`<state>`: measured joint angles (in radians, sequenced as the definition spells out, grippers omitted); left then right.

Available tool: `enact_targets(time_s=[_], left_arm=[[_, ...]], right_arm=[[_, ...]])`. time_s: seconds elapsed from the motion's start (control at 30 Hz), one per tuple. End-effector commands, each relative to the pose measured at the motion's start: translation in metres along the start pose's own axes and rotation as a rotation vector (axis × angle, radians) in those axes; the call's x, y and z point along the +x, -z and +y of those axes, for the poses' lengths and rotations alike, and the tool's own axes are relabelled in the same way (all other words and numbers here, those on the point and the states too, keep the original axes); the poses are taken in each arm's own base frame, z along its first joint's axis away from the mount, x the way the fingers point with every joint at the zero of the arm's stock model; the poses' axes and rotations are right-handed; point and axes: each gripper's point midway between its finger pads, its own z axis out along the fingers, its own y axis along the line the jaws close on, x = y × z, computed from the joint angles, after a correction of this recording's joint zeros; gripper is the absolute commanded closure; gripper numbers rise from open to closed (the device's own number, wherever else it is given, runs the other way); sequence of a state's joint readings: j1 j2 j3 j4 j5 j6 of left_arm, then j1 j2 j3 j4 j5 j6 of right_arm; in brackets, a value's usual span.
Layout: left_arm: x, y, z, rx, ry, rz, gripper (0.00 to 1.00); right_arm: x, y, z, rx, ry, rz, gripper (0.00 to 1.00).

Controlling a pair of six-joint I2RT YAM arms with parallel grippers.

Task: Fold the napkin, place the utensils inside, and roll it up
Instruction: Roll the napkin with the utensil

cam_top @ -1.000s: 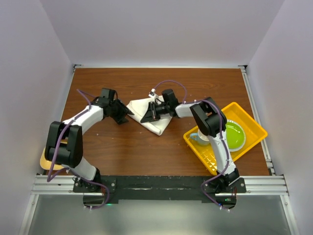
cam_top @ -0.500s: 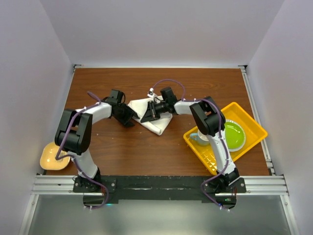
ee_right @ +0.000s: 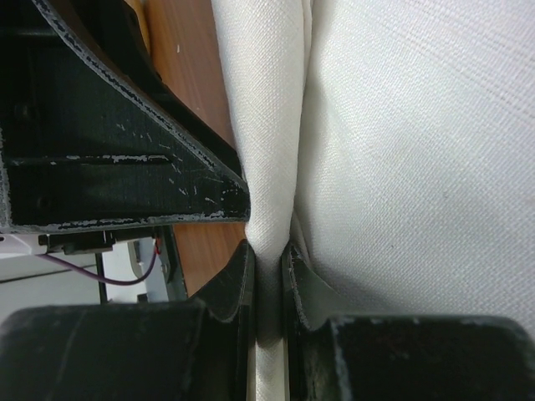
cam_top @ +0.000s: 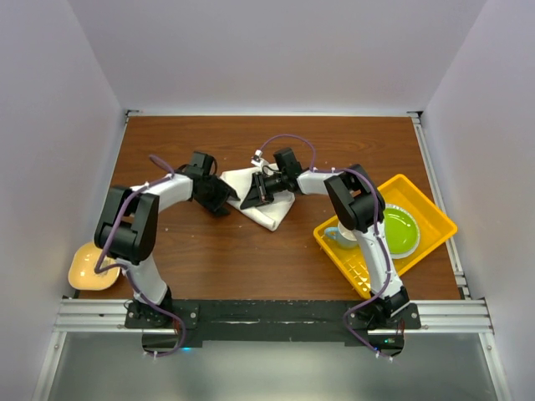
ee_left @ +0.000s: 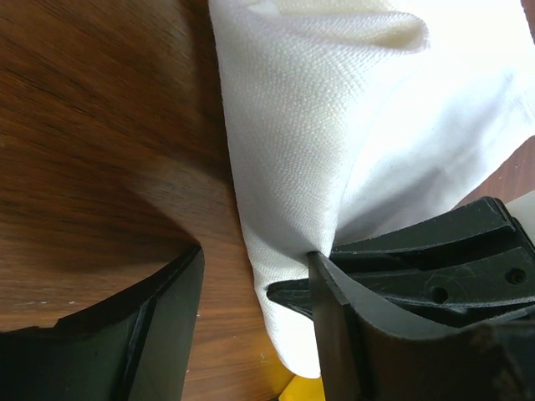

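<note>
As viewed from the right wrist: right gripper [ee_right: 266,271] clamped on a thin upright pleat of the napkin [ee_right: 401,167], cloth squeezed flat between both fingertips [ee_right: 232,280]. Rest of the cloth bulging out beside the pinch, plain white weave, filling most of that view.

Left gripper [ee_left: 255,255]: jaws standing apart, gripping nothing. Straddles the napkin's edge, with one finger [ee_left: 159,326] over bare wood and the other pressed against the cloth. Sits nose to nose with the right gripper, only the white fold between them.

From the top view: napkin bunched into a rough wedge on the brown table [cam_top: 251,259], broad end away from the arm bases, narrow end toward them. Lies left of the yellow tray [cam_top: 359,269], near it but not touching, about level with the tray's far half. Right gripper over the part of the cloth farther from the tray, its arm reaching across from the tray side. Left gripper just past the cloth edge farthest from the tray.

Yellow tray: set at an angle, holding a green plate [cam_top: 399,230] and a pale cup [cam_top: 338,236], the cup partly hidden by the right arm. Tan bowl [cam_top: 88,267]: well apart from the tray, far to its left at the table's near edge.
</note>
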<state>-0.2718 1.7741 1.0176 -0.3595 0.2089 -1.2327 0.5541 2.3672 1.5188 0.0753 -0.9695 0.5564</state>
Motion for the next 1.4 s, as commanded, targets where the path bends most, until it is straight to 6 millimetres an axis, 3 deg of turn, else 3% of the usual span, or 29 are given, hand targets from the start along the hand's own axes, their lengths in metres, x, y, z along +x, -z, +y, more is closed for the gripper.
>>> enact_targets(time_s=[0.0, 0.23, 0.33, 0.37, 0.47, 0.6, 0.63, 0.7, 0.73, 0.8, 0.83, 0.87, 0.9, 1.13, 1.37], left_arm=[[-0.014, -0.009, -0.014, -0.020, 0.005, -0.052, 0.42], [-0.007, -0.029, 0.013, -0.167, 0.029, -0.044, 0.46], [-0.004, -0.034, 0.030, -0.213, 0.048, -0.044, 0.52], [-0.003, -0.035, 0.032, -0.213, 0.057, -0.044, 0.64], [0.000, -0.037, 0.039, -0.226, 0.053, -0.029, 0.82], [0.004, -0.031, 0.031, -0.214, 0.027, -0.004, 0.95], [0.005, -0.029, 0.030, -0.214, 0.022, 0.002, 0.98], [0.007, -0.025, 0.028, -0.213, 0.020, 0.018, 1.00], [0.011, -0.023, 0.028, -0.212, 0.021, 0.037, 1.00], [0.014, -0.020, 0.025, -0.203, 0.020, 0.055, 1.00], [0.015, -0.019, 0.026, -0.206, 0.019, 0.060, 1.00], [0.015, -0.019, 0.026, -0.205, 0.019, 0.065, 1.00], [0.017, -0.019, 0.026, -0.207, 0.017, 0.073, 1.00], [0.025, -0.020, 0.031, -0.218, 0.015, 0.122, 1.00], [0.029, -0.019, 0.037, -0.225, 0.016, 0.143, 1.00]], right_arm=[[0.057, -0.009, -0.072, 0.217, -0.163, 0.099, 1.00], [0.050, -0.006, -0.068, 0.229, -0.142, 0.096, 1.00], [0.047, -0.004, -0.066, 0.235, -0.127, 0.098, 1.00], [0.047, -0.004, -0.065, 0.238, -0.119, 0.101, 1.00], [0.043, 0.001, -0.062, 0.267, -0.078, 0.108, 0.94], [0.029, 0.017, -0.045, 0.335, 0.050, 0.099, 0.64], [0.023, 0.023, -0.029, 0.354, 0.098, 0.088, 0.58], [0.010, 0.032, -0.019, 0.427, 0.208, 0.063, 0.48], [0.009, 0.036, 0.001, 0.441, 0.264, 0.060, 0.41], [0.005, 0.042, 0.005, 0.529, 0.384, 0.048, 0.35], [0.008, 0.035, 0.016, 0.542, 0.448, 0.051, 0.31], [-0.002, 0.043, 0.020, 0.619, 0.512, 0.006, 0.29], [0.005, 0.034, 0.025, 0.639, 0.590, 0.010, 0.27], [0.002, 0.028, 0.025, 0.906, 0.832, -0.063, 0.25], [-0.013, 0.022, 0.014, 1.070, 0.940, -0.065, 0.35]])
